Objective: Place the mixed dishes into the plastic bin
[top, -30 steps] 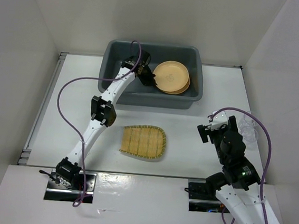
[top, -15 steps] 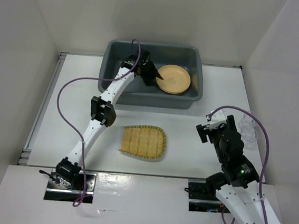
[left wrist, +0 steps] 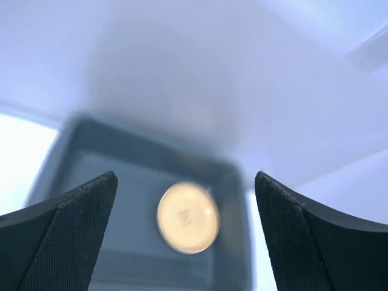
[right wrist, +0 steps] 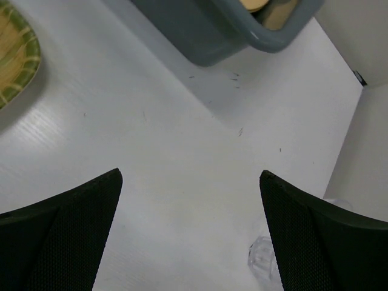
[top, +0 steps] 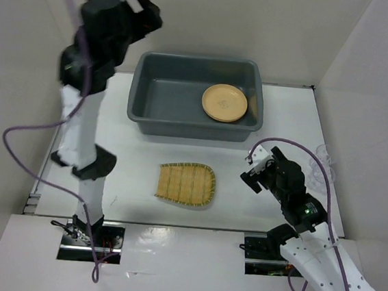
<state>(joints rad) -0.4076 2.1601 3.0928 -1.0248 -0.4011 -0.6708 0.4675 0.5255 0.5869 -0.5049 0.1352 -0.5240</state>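
Note:
The dark grey plastic bin stands at the back of the table, blurred in the left wrist view. A yellow-orange plate lies flat in its right half. My left gripper is open and empty, raised high above the bin's left end. The yellow woven tray with its green rim lies on the table in front of the bin. A small clear glass stands at the right. My right gripper hovers open and empty between tray and glass.
White walls close in the table on the left, back and right. The right arm's purple cable loops in front of the glass. The bin's near right corner shows at the top of the right wrist view.
My left gripper opened and let the plate go in the bin, then swung up and away to the left. The right gripper shifted a little left, toward the tray.

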